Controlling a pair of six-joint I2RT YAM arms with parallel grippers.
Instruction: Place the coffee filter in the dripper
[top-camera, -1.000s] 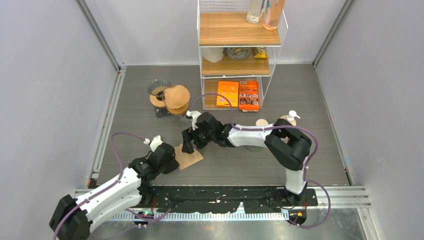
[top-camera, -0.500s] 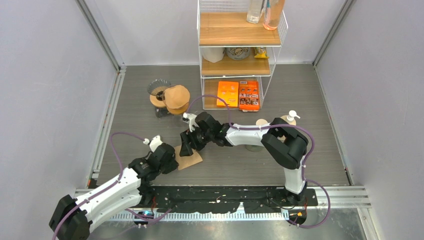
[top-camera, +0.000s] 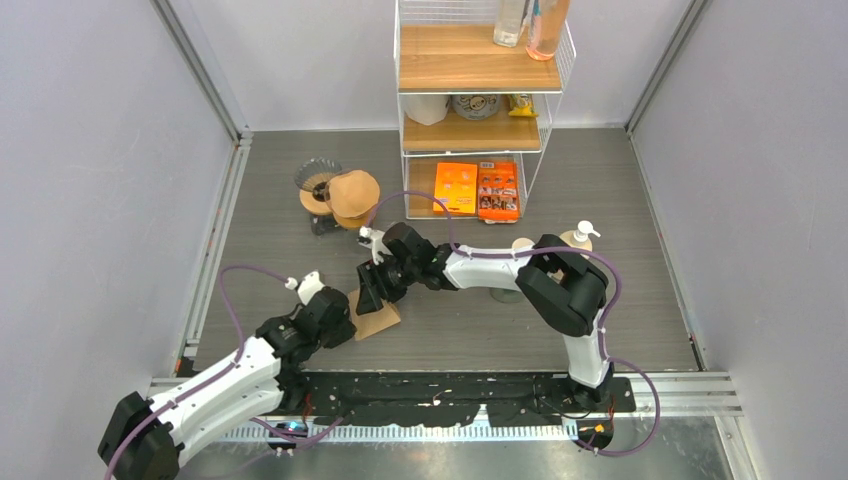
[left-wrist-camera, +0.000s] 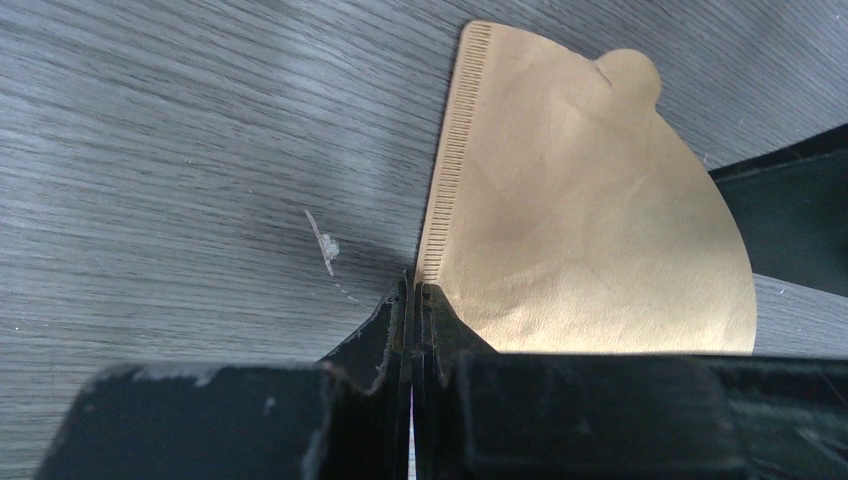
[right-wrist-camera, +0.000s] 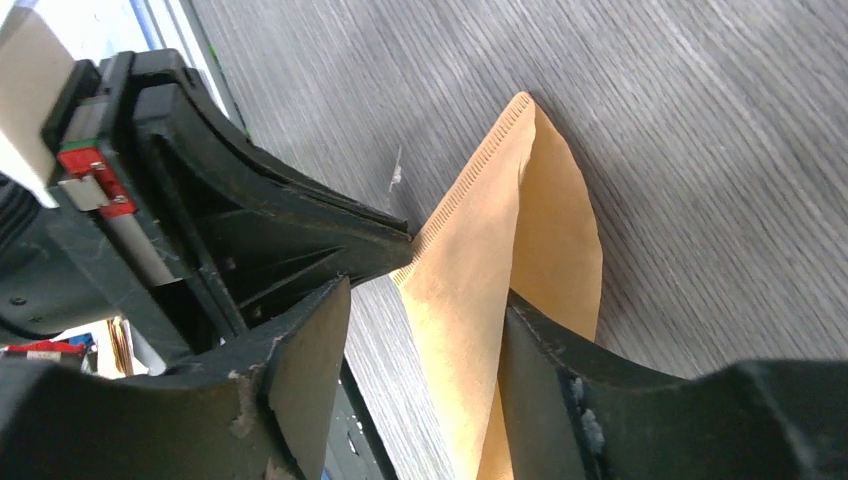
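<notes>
From above, the right gripper (top-camera: 368, 298) covers the filter's (top-camera: 380, 320) far edge and the left gripper (top-camera: 348, 324) its near-left corner. In the left wrist view that corner vanishes between the fingers (left-wrist-camera: 365, 340). In the right wrist view the filter's bottom is cut off. Beyond the filter, a brown rounded thing (top-camera: 354, 193), too small to identify, overlaps the dripper (top-camera: 316, 180).

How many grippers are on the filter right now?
2. The left gripper is shut on the coffee filter at its ribbed seam corner; the right gripper, open, straddles its curved edge.
</notes>
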